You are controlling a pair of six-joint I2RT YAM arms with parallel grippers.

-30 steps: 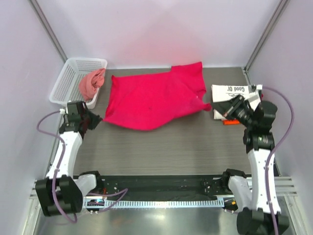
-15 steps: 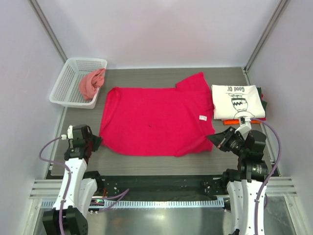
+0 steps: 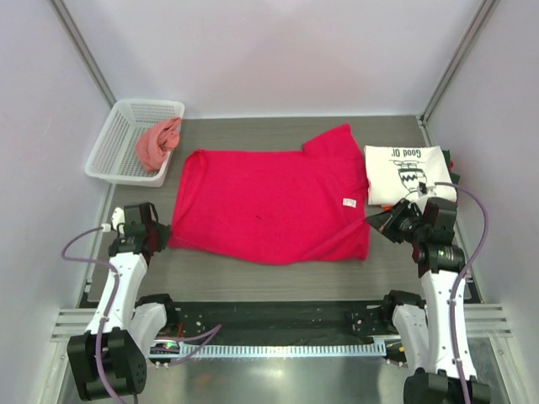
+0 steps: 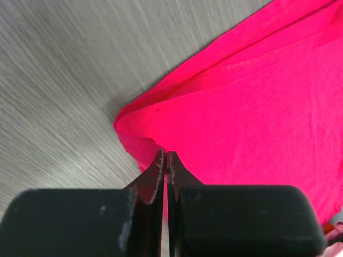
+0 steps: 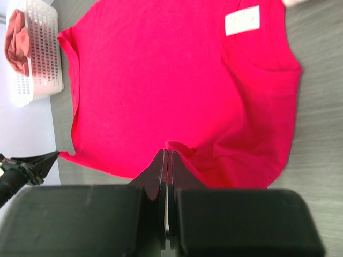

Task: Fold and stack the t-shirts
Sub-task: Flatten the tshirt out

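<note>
The left jaws are pressed together, pinching the near left corner of the crimson t-shirt [image 3: 269, 206]. The right jaws are likewise closed, and the cloth puckers at their tips where they grip the shirt's near right edge.

The shirt is spread out over the middle of the grey surface [image 3: 253, 282], its near side held up off it by both grippers. Its long axis runs left to right. The hem faces the left side and the collar end faces right. A sleeve [image 3: 330, 139] points toward the far right.

A small white label [image 3: 349, 202] is sewn on near the collar end. In the right wrist view it shows as a pale rectangle, and any print on it is too small to read.

Just beside the collar end, at the right edge of the surface, is a folded white t-shirt [image 3: 408, 172]. It carries a black cartoon figure and lettering that reads like "Good Ol", upside down in the top view. A dark cloth edge [image 3: 455, 177] shows at its right side.

At the far left a white mesh basket [image 3: 118, 139] holds a crumpled salmon-pink cloth [image 3: 158, 143] that hangs over its right rim. The basket is apart from the crimson t-shirt.
</note>
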